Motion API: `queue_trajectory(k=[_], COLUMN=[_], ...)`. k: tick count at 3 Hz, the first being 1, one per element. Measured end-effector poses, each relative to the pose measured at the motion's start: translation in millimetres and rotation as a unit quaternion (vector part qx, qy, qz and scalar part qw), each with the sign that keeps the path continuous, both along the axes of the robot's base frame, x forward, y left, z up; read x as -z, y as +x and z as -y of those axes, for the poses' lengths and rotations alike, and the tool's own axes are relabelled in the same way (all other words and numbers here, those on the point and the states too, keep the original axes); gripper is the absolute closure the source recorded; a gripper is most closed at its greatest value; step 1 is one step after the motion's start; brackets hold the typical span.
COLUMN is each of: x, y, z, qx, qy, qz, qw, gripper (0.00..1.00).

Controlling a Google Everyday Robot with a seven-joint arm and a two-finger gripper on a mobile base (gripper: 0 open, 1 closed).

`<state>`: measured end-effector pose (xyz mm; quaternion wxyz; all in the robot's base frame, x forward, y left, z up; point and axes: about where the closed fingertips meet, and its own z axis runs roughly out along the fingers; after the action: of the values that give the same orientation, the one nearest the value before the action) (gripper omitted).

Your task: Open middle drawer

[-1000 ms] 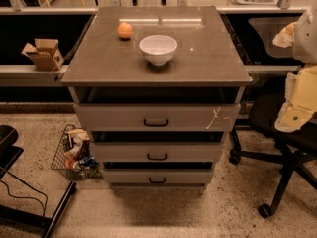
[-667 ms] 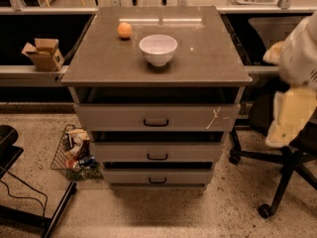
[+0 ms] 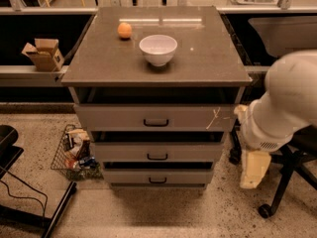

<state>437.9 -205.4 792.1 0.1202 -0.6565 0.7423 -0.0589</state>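
A grey cabinet (image 3: 157, 58) stands in the middle with three drawer fronts. The middle drawer (image 3: 114, 151) is shut, a plain grey front with a small black bar handle (image 3: 157, 156) at its centre. Above it is the taller top drawer (image 3: 114, 117) with a whitish scratch mark (image 3: 216, 118). Below it is the lowest, smallest drawer (image 3: 124, 176). My white arm (image 3: 287, 103) comes in from the right. My gripper (image 3: 255, 168) hangs pointing down beside the cabinet's right side, level with the lower drawers and well to the right of the handle. It touches nothing.
A white bowl (image 3: 158, 49) and an orange (image 3: 125, 30) sit on the cabinet top. A cardboard box (image 3: 43, 53) is on a shelf at left. A wire basket (image 3: 74, 152) stands on the floor left of the cabinet. An office chair base (image 3: 285, 187) is behind my gripper at right.
My arm has swung down and nearer, and now covers more of the right side. The gripper has dropped to the level of the lower drawers. The drawers have not moved.
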Motion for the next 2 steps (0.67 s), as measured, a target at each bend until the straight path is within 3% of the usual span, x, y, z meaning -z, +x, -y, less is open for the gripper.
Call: queue_trajectory(k=[1,2], x=[82,139], y=[11,26], z=[2,10], qx=[-0.008,-0.001], qy=[-0.02,-0.038], qz=[-0.019,-0.033], qw=[0.9996,0.9987], gripper=[0.0,0.0])
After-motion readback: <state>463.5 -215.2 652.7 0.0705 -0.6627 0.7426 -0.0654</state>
